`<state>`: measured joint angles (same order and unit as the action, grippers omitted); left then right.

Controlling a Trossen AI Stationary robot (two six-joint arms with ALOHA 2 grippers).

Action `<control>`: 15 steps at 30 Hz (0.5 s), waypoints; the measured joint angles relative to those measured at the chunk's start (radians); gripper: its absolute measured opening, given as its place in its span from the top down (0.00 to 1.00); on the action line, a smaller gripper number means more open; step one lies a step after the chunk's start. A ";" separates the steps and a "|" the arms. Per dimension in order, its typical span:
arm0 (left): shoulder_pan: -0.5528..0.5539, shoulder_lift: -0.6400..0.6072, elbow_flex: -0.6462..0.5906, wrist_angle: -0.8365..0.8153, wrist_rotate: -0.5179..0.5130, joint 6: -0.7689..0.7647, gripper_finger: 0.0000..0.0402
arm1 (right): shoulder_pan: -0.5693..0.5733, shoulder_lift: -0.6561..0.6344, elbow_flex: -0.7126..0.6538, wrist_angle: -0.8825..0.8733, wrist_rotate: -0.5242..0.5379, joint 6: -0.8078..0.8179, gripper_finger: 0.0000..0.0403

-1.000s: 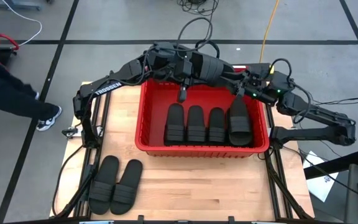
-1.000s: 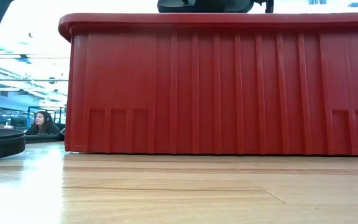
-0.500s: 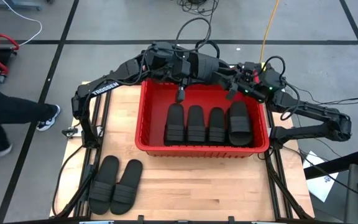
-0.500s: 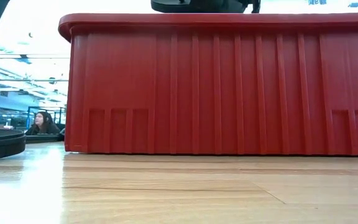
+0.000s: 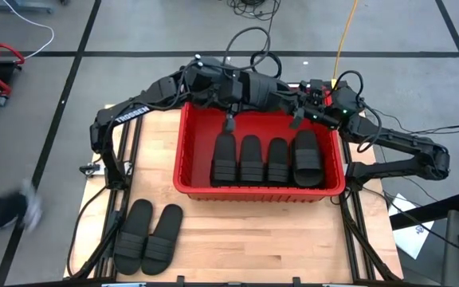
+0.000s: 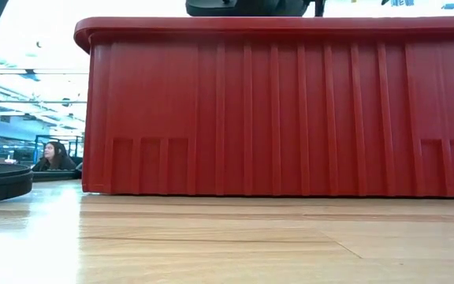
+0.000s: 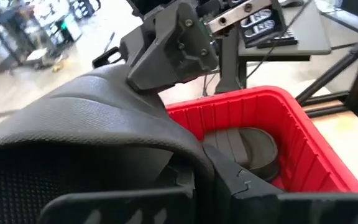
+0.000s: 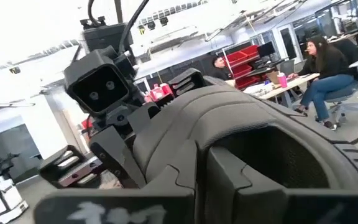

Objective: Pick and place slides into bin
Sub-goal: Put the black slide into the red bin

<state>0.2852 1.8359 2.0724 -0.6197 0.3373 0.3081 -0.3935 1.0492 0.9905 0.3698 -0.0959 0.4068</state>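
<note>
A black slide (image 5: 260, 84) hangs in the air above the far rim of the red bin (image 5: 180, 151), lying left to right between my two grippers. My left gripper (image 5: 241, 86) is shut at its left end. My right gripper (image 5: 295, 100) faces it from the right, shut at the other end. The slide fills both wrist views (image 7: 73, 112) (image 8: 241, 118). Several slides (image 5: 265, 159) lie side by side on the bin's floor. Two more slides (image 5: 148, 237) lie flat on the table near its front left. My left gripper holds the slide's left end (image 7: 185, 155), coming level from the table's left. The slide hides the place of contact. The slide is lifted clear and roughly level above the bin's far rim. My right gripper meets the slide's strap end (image 8: 253, 143), coming level from the table's right. The strap arches over its fingers and hides the place of contact, so I cannot tell what kind of hold it has.
The bin's tall ribbed wall (image 6: 274, 102) fills the low view. Bare wood lies between the bin and the table's near edge. A person's foot (image 5: 6, 215) passes on the floor left of the table. People sit in the room beyond (image 8: 328, 68).
My right gripper has drawn back from above the rightmost slide in the bin, up toward the far rim and the held slide. That slide stays lying in the bin. My left gripper and the slide it carries have stayed nearly in place.
</note>
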 joint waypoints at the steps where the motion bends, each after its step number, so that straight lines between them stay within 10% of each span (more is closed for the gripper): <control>1: -0.002 0.001 0.000 -0.001 -0.023 -0.015 0.97 | 0.000 -0.011 0.000 -0.015 0.015 -0.006 0.98; 15: 0.009 -0.048 -0.005 0.026 -0.086 -0.110 0.74 | -0.004 -0.186 0.003 -0.224 0.189 -0.093 1.00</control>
<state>0.2943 1.7882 2.0670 -0.5937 0.2512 0.1984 -0.3973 0.8633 0.9939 0.1461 0.0932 0.3134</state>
